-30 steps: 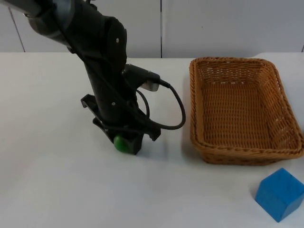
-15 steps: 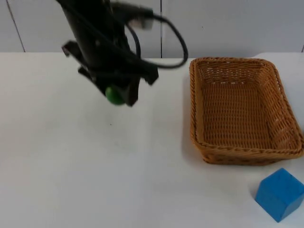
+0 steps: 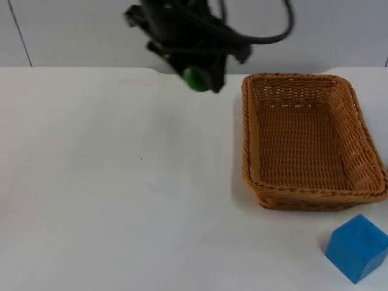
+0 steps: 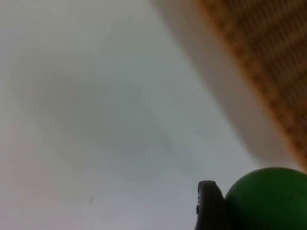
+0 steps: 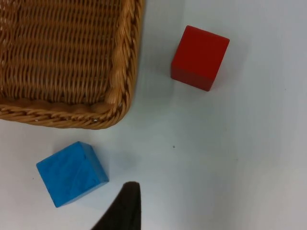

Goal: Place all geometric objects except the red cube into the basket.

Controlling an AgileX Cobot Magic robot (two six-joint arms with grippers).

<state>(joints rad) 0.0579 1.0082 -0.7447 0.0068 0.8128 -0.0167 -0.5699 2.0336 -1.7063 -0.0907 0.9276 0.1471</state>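
Top view gives me bare white table (image 3: pixel 109 200) left of the basket (image 3: pixel 309 142), whose near rim sits close to the blue cube (image 3: pixel 357 247). My left gripper (image 3: pixel 200 76) hangs raised just beside the basket's far-left corner, clamped on the green ball (image 3: pixel 195 79). Right gripper: I cannot tell its opening; its wrist view shows the red cube (image 5: pixel 199 57) beside the basket.
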